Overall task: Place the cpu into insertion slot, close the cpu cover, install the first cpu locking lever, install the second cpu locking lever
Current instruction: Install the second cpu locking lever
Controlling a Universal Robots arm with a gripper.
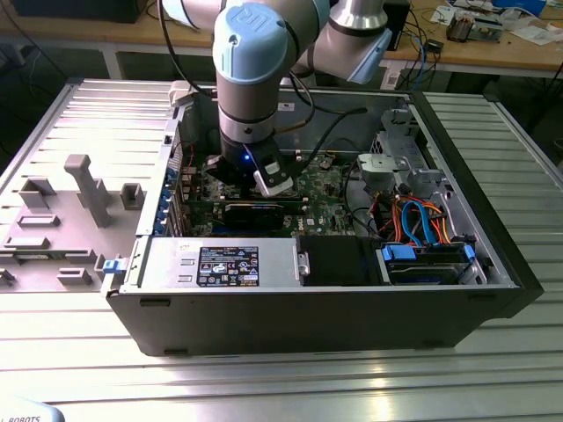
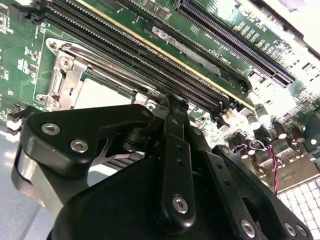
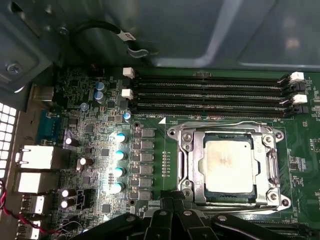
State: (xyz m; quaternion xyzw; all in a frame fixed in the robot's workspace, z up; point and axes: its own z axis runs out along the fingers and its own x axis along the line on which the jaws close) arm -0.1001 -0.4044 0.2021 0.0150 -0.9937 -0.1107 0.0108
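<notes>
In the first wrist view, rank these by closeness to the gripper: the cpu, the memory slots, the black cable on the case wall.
1. The cpu, seated in the insertion slot under the cpu cover, just beyond the gripper.
2. The memory slots, past the socket's far side.
3. The black cable, farthest, up on the grey case wall.

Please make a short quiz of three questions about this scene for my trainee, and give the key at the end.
1. True or false: the cpu lies inside the insertion slot.
2. The cpu cover is: A) lying on the table outside the machine; B) down around the chip; C) standing upright, open.
3. Fill in: in the exterior view, the arm reaches down into the open computer ____.
Key: 1 true; 2 B; 3 case.
</notes>
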